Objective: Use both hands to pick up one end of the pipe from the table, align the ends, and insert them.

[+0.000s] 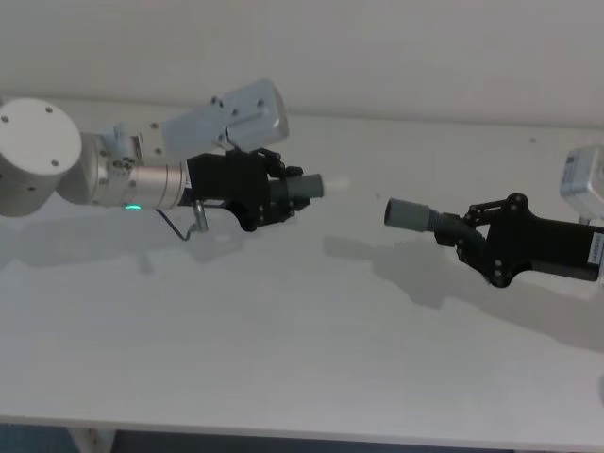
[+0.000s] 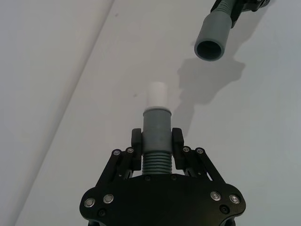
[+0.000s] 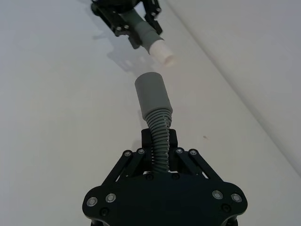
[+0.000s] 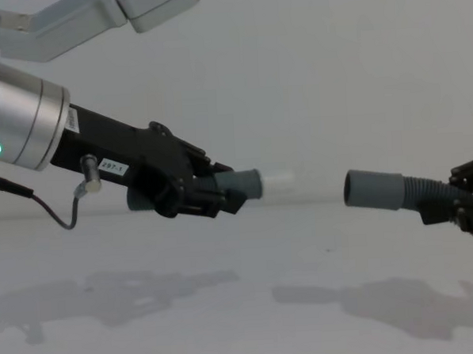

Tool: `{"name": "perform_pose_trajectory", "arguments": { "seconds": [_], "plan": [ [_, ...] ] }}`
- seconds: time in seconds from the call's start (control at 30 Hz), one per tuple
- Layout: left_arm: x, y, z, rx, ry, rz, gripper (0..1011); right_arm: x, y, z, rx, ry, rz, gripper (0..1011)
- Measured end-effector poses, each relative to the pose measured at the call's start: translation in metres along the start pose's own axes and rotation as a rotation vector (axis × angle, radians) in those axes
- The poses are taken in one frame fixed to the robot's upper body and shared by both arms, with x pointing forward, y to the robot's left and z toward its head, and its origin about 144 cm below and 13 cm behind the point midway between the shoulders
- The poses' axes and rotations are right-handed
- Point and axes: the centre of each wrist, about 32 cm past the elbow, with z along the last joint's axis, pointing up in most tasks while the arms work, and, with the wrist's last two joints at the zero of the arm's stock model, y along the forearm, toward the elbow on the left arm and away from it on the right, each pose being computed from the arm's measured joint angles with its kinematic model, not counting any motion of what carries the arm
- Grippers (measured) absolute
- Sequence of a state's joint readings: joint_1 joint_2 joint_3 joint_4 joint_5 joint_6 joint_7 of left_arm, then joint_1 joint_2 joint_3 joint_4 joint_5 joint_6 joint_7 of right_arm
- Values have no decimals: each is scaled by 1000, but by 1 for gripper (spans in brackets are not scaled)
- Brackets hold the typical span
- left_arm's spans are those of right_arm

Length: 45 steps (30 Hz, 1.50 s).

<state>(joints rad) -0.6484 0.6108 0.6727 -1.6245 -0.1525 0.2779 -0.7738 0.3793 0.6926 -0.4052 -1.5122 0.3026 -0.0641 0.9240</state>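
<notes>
Both pipe pieces are held in the air above the white table (image 1: 283, 359). My left gripper (image 1: 281, 193) is shut on the straight ribbed piece (image 2: 156, 141); its grey collar (image 4: 245, 183) and white tip (image 2: 157, 95) stick out toward the right. On the right, my right gripper (image 1: 469, 233) is shut on the curved ribbed piece (image 3: 159, 136), and that piece's open grey collar (image 1: 409, 214) faces left. A short gap separates the white tip (image 4: 288, 182) from the open collar (image 4: 373, 189), which sits slightly lower in the chest view.
The table's front edge (image 1: 283, 436) runs along the bottom of the head view. A thin grey cable (image 4: 52, 212) hangs under the left wrist. Shadows of both arms lie on the table surface.
</notes>
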Motion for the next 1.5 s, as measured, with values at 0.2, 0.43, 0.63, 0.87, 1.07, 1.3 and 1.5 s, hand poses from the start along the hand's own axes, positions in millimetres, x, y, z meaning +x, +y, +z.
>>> {"name": "perform_pose_trajectory", "arguments": {
  "seconds": [0.2, 0.43, 0.63, 0.87, 1.07, 1.3, 1.5],
  "plan": [
    [0, -4, 0, -22, -11, -39, 365, 0, -3, 1, 7, -28, 36, 174],
    [-3, -9, 1, -48, -16, -85, 365, 0, -5, 3, 5, -44, 56, 174],
    [-4, -13, 2, -59, -17, -109, 365, -1, -4, 5, 1, -51, 65, 174],
    [-5, -14, 2, -67, -14, -129, 365, 0, -4, 7, -8, -55, 70, 174],
    [-5, -15, 1, -71, -7, -138, 365, 0, -3, 7, -15, -55, 73, 174],
    [-4, -15, 0, -72, 0, -144, 365, 1, -1, 6, -26, -50, 72, 174],
    [-3, -15, -1, -68, 4, -148, 365, 4, 1, 6, -35, -46, 71, 174]
  ]
}}
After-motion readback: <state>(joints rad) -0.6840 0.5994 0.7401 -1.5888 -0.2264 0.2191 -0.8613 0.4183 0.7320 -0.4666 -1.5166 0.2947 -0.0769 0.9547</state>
